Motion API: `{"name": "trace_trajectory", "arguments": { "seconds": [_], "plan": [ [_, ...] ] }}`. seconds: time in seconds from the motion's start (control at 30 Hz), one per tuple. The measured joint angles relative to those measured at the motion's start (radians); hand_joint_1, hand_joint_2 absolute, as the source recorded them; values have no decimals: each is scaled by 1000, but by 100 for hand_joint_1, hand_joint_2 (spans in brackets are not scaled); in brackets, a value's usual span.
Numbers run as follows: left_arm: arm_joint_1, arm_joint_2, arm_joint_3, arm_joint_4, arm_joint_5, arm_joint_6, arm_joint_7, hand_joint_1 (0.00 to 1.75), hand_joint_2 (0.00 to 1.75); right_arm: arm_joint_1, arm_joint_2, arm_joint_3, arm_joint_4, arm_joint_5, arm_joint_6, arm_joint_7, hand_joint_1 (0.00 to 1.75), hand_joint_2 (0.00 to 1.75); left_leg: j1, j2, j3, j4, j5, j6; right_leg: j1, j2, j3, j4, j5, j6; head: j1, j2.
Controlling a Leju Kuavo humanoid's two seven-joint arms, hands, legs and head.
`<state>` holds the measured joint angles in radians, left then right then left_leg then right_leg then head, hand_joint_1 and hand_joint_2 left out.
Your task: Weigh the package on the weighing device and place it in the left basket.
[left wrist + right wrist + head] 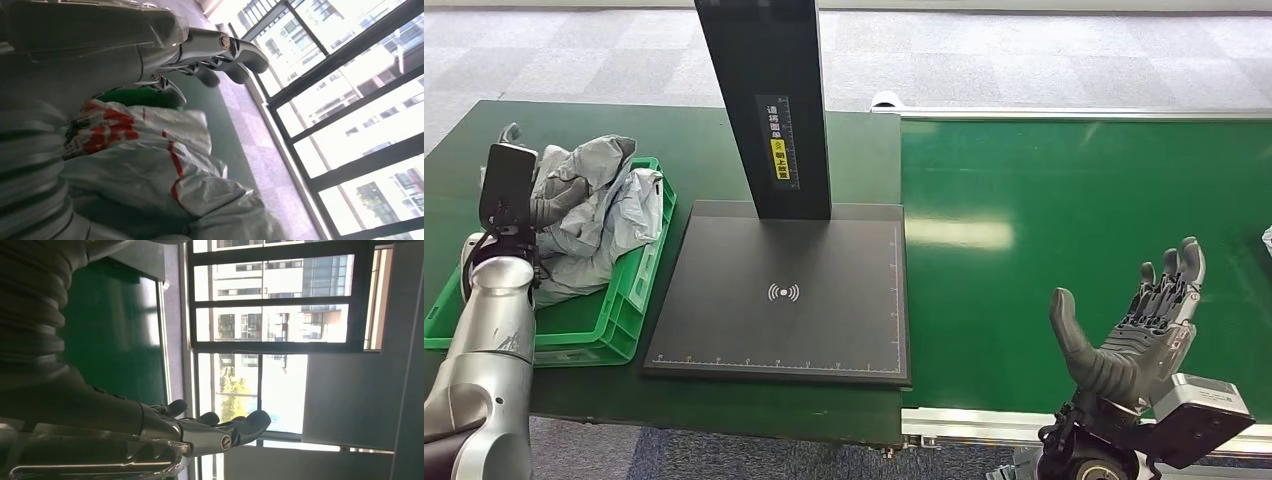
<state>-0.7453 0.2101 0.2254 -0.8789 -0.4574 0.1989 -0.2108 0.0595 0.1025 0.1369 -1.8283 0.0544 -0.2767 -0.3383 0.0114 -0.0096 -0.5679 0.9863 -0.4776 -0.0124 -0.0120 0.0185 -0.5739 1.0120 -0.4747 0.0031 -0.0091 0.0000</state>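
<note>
Green conveyor belt (1064, 200) right of table; grey carpet floor (1024, 60); windows (280, 300) beyond.

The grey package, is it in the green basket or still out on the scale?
In. The grey package lies crumpled inside the green basket; the scale plate beside it is bare.
</note>
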Motion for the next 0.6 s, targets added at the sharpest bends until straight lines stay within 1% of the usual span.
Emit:
{"name": "trace_trajectory", "arguments": {
  "seconds": [0.07, 0.13, 0.33, 0.43, 0.5, 0.57, 0.6],
  "plan": [
    [9, -8, 10, -47, 53, 2, -16, 0, 175, -1, 1, 0, 1, 1, 0, 0, 0, 175, 0, 0, 0, 0, 0, 0, 0, 0, 0, 0, 0, 0, 0, 0],
    [27, -18, 17, -114, 156, 3, -28, 0, 175, -2, 3, 0, 4, 3, 1, -1, 0, 175, 0, 1, 0, 0, 0, 0, 0, 0, 0, 0, 0, 0, 0, 0],
    [102, -51, 7, -387, 497, -11, 4, 0, 175, 0, 8, -3, 8, 10, -16, -3, 0, 175, 0, 1, 0, 0, 0, 0, 0, 0, -1, 0, 0, 0, 0, 0],
    [161, -76, -14, -522, 698, -82, 14, 0, 175, 7, 9, -8, 5, 14, -29, -3, 0, 175, 0, 1, 0, 0, -1, 0, 0, 0, 0, 0, 0, 0, 0, 0],
    [225, -94, -44, -607, 797, -161, 35, 0, 175, 13, 10, -9, 3, 15, -26, 0, 0, 175, -1, 1, 0, 0, -1, 0, -1, 0, 0, 0, 0, 0, 0, 0],
    [313, -118, -92, -672, 876, -252, 57, 0, 175, 18, 10, -10, 2, 15, -10, 9, 0, 175, -2, 1, 0, 0, -2, 0, -2, 1, 0, -1, -1, 1, 0, 0],
    [336, -124, -106, -686, 895, -275, 61, 0, 175, 19, 10, -11, 2, 15, -5, 12, 0, 175, -2, 1, 1, 0, -2, 0, -2, 1, 0, -1, -1, 1, 0, 0]
  ]
}}
